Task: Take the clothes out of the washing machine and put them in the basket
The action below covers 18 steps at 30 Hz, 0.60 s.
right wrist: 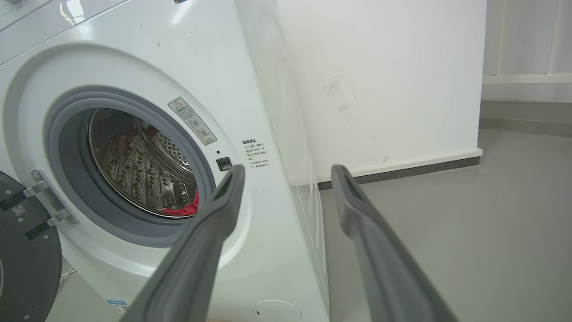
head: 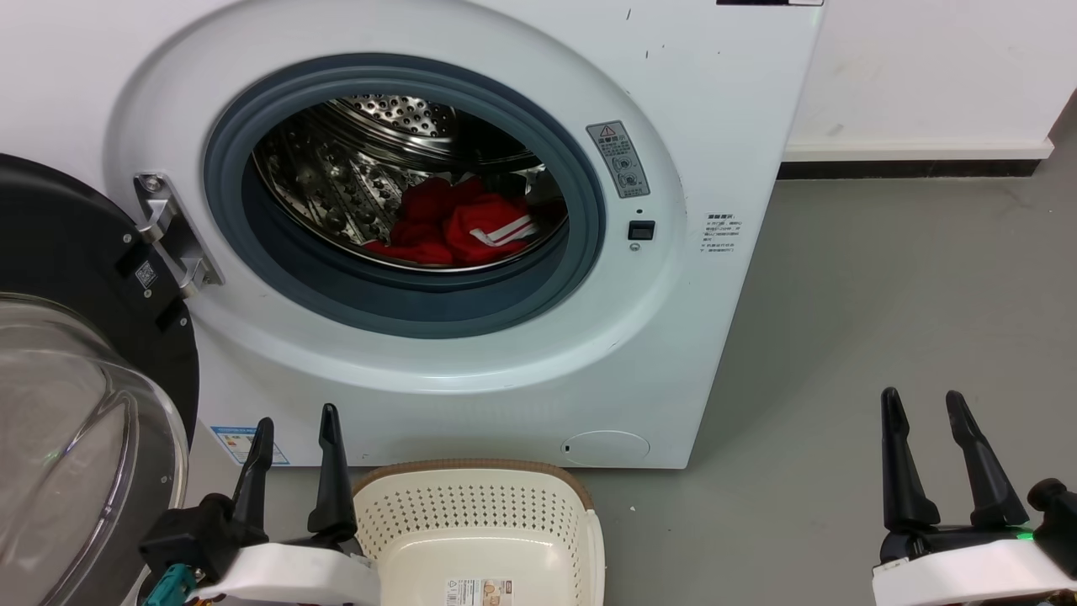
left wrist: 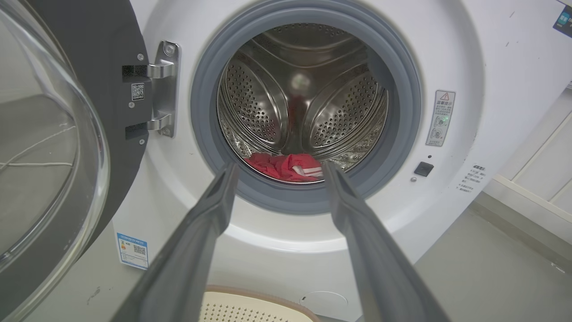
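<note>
The white washing machine [head: 471, 396] stands with its door swung open to the left. Red clothes [head: 458, 225] with white stripe trim lie at the bottom of the steel drum, seen also as red clothes [left wrist: 286, 166] and a red edge of the clothes [right wrist: 187, 208]. The cream basket [head: 480, 522] with its brown rim sits on the floor right in front of the machine. My left gripper [head: 294, 425] is open beside the basket's left edge, holding nothing. My right gripper [head: 924, 400] is open over the grey floor, right of the machine, holding nothing.
The black-framed glass door [head: 76, 404] hangs open at the far left, close to my left arm. Grey floor [head: 883, 295] stretches to the right of the machine. A white wall with a dark skirting [head: 909, 168] runs behind.
</note>
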Motion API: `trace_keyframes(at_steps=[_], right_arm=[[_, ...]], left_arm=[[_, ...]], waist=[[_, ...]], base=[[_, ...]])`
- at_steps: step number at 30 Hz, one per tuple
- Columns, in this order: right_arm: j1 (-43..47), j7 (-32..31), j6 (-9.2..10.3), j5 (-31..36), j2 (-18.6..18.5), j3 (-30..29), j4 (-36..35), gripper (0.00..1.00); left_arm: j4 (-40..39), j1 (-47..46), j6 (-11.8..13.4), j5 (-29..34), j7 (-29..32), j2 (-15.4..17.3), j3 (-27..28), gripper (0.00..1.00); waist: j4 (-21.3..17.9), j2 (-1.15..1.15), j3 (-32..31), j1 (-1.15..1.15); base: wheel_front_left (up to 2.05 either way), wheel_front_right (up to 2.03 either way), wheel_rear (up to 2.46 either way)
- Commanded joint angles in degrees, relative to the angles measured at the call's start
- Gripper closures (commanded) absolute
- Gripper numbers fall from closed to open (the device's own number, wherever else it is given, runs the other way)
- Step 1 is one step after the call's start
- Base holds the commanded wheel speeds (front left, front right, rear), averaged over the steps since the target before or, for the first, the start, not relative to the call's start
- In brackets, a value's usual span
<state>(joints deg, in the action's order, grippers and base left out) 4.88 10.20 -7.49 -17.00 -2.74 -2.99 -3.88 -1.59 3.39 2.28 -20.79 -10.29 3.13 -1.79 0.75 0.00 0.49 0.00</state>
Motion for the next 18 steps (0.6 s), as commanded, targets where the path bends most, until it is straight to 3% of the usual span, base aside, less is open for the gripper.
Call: trace_keyframes(at_steps=[1,18], right_arm=[[0.22,0.64,0.00,1.78,-0.22,0.11,-0.89,0.00],[1.60,2.65,0.00,9.99,-0.22,0.38,-2.00,0.00]], left_arm=[[-0.85,0.39,0.33,1.63,-0.55,0.13,-0.28,0.00],[-1.58,1.49,-0.14,9.87,-2.53,0.06,-0.49,0.00]], waist=[[0.02,0.00,0.05,0.00],[-0.09,0.00,0.30,0.00]], base=[[0.00,0.00,0.00],[0.00,0.00,0.00]])
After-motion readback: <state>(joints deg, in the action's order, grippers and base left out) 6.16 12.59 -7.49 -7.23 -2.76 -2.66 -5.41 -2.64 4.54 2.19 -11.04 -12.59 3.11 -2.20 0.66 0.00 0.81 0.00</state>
